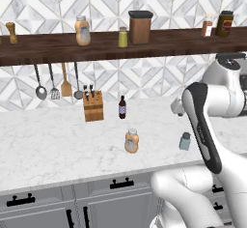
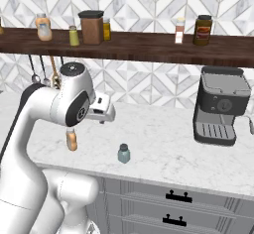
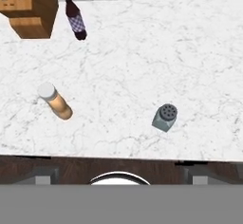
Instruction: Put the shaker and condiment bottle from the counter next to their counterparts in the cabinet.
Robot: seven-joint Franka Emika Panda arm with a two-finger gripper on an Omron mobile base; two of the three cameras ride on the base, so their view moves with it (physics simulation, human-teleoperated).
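shaker (image 3: 165, 117) nr counter (image 3: 142, 66) front edge

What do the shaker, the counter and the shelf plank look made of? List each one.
Shaker: translucent blue-grey body, probably glass or clear plastic; matte grey perforated cap.
Counter: white stone with grey veining, marble-like, smooth.
Shelf plank: dark brown with streaked grain, apparently stained wood.

a wooden knife block (image 1: 93, 106) stands on the marble counter (image 1: 48, 145) beside a slim dark purple-labelled bottle (image 1: 122, 107); utensils (image 1: 54, 82) hang behind; a brown canister (image 1: 140, 27) sits above; a black coffee machine (image 2: 221, 105) stands on the counter at right.
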